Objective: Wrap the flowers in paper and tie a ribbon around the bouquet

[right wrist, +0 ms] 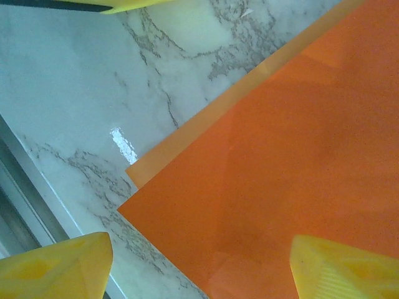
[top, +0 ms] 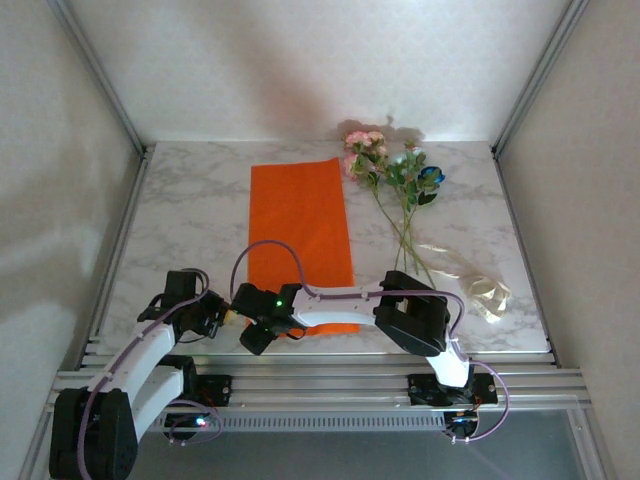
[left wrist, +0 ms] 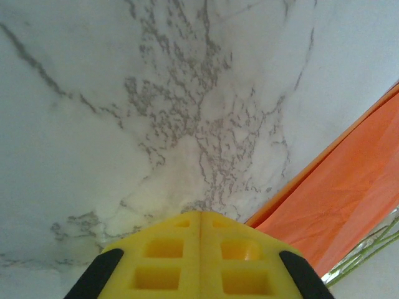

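Left gripper (left wrist: 201, 215): shut, yellow pads pressed flat together with nothing between; hovers low over bare marble, just left of the paper's near end.
Right gripper (right wrist: 199, 268): spread wide, one yellow fingertip over marble and the other over orange; poised above the paper's near-left corner, gripping nothing.
Paper (top: 300, 225): lies flat on the table (top: 190, 230), left of centre, long side running away from the arms; near end hidden under the right arm; in the right wrist view, shows a paler strip along one edge at the corner.
Flowers (top: 395, 175): lie on the marble to the right of the paper, pink blooms just beside its far right corner, blue bloom farther right, stems pointing back towards the right arm.
Ribbon (top: 483, 293): loose cream tangle on the near right of the table, near the stem ends, well apart from the paper.
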You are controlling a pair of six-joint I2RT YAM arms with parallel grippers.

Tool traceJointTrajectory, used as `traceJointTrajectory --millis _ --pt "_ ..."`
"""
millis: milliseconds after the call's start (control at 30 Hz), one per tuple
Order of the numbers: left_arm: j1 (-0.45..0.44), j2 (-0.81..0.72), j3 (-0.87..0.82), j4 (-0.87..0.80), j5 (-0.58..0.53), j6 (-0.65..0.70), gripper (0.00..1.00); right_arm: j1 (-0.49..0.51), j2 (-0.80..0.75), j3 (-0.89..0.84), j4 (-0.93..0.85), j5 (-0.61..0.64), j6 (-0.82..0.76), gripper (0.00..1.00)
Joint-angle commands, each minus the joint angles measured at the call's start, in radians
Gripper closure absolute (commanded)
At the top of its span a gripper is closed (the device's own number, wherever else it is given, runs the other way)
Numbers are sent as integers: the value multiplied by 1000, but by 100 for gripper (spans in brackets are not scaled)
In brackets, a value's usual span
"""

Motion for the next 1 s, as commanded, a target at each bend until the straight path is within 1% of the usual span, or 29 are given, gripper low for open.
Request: traceJointTrajectory --millis 0,67,133,200,233,300,333,400,433,567,633,733,800,867,967 --pt "11 2 10 3 19 13 96 4 31 35 2 -13 9 24" --pt "11 3 16 -3 18 21 96 2 48 33 4 -4 33 23" --pt "11 3 22 -8 19 26 96 -4 68 32 7 9 58 25" --pt "11 1 27 -8 30 26 96 -15 77 29 15 16 86 35" --pt "11 1 29 -7 36 26 96 -19 76 26 21 18 93 42" --pt "11 3 35 -6 53 30 96 -27 68 23 21 22 102 63" --pt "11 6 39 -6 60 34 96 -32 60 22 21 21 107 72" --pt "11 19 54 -15 74 51 96 -47 24 3 37 11 125 92" --pt "10 27 62 -22 76 58 96 -56 0 -9 51 1 135 100" --pt "4 44 96 -26 97 60 96 -112 -115 -70 104 -68 194 100" --pt "-13 56 107 -12 114 45 95 -140 -160 -101 126 -112 222 100" --pt "-80 82 129 31 128 1 95 -180 -210 -147 164 -183 267 100" --pt "-150 116 148 81 121 -42 95 -200 -243 -184 195 -218 299 100" --pt "-211 148 157 127 96 -91 95 -218 -280 -209 202 -212 332 100" --pt "-262 190 159 194 52 -150 96 -234 -363 -245 175 -128 363 100"
